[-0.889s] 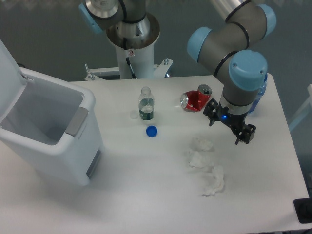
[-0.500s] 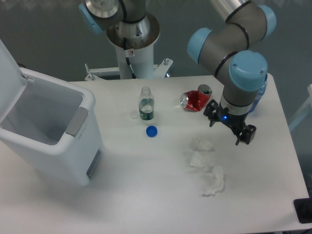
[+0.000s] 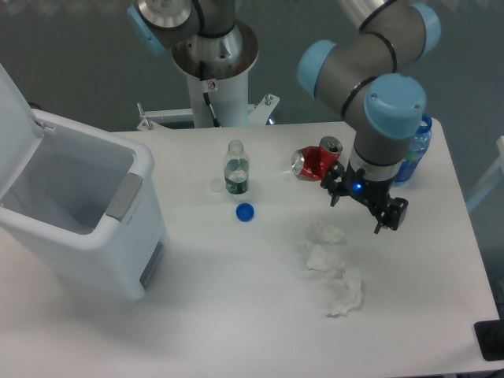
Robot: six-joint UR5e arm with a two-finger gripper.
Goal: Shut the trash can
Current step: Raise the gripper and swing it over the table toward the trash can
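Note:
The trash can (image 3: pixel 87 236) is a large white boxy bin at the table's left side. Its lid (image 3: pixel 14 118) stands swung up and back at the far left, leaving the inside exposed, and a grey latch (image 3: pixel 124 197) shows on the front rim. My gripper (image 3: pixel 362 206) hangs over the right half of the table, far from the trash can, just right of a crushed red can. Its two dark fingers are spread apart with nothing between them.
A small clear bottle (image 3: pixel 236 168) stands mid-table with a blue cap (image 3: pixel 245 211) beside it. A crushed red can (image 3: pixel 315 161) lies near the gripper. Crumpled white tissues (image 3: pixel 335 272) lie below it. A blue bottle (image 3: pixel 413 150) stands behind the arm at the right.
The arm and gripper have shifted very slightly left, toward the table's middle. The trash can and the other objects have not moved.

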